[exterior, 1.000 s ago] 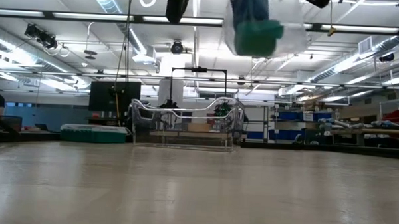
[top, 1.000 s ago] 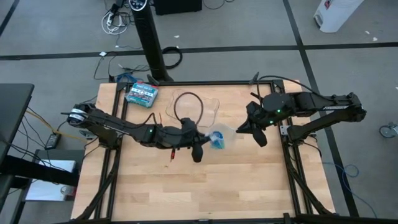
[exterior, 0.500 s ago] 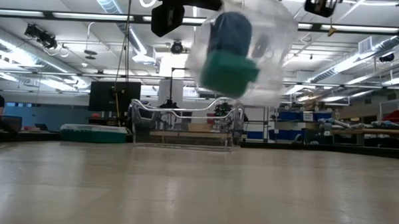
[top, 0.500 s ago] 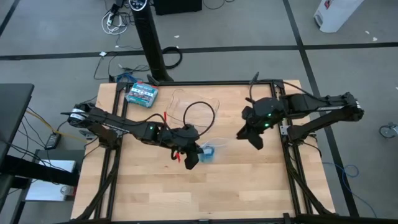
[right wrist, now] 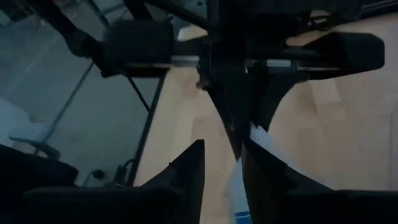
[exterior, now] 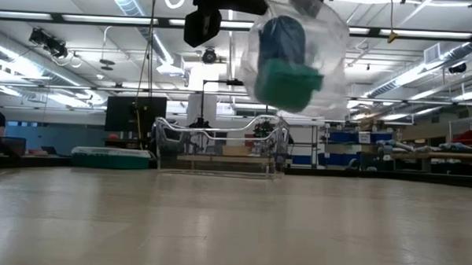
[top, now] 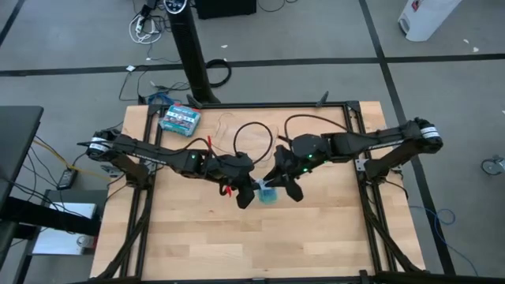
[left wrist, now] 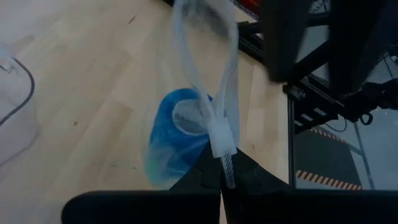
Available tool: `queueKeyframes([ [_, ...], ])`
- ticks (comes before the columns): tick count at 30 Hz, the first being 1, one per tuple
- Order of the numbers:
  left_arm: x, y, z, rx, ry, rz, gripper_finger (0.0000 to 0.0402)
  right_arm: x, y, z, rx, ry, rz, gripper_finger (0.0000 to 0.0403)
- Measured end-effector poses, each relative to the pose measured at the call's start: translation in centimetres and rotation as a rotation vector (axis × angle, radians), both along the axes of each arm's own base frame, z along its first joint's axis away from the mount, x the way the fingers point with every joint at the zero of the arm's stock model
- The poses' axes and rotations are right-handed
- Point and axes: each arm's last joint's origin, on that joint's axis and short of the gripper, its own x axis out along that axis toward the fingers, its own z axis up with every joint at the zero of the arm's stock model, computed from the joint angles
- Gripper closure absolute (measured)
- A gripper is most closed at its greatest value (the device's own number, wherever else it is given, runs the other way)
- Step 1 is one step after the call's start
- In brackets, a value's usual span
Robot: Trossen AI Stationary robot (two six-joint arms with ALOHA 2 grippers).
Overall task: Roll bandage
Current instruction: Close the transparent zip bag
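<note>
Bandage (exterior: 280,38), a small blue roll, sits inside a clear plastic bag (exterior: 317,57) with a teal-green roll (exterior: 289,83), hanging above the table (top: 316,229) near its middle. Left gripper (left wrist: 222,180) is pinched tight on the bag's top edge. Right gripper (right wrist: 222,163) is just beside it, jaws partly apart, straddling the bag edge without a clear grip.

Glossy clear plastic bag (exterior: 302,48); soft blue cloth bandage (left wrist: 177,127); matt wooden table (top: 316,237).
</note>
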Motion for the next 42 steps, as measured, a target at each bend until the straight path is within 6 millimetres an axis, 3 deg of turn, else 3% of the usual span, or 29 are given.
queueKeyframes([
  [9,0.0,0.0,0.0,-0.027,0.009,0.014,0.0401,0.4,0.4,-0.4,-0.206,-0.053,0.052,0.0303],
  [27,0.0,-0.1,0.0,-0.053,0.006,-0.007,0.04,2.9,0.6,-2.6,-0.256,-0.058,0.081,0.0286],
  [42,0.0,-0.2,-0.1,-0.047,0.007,-0.017,0.04,2.8,0.6,-3.2,-0.213,0.0,0.11,0.0295],
])
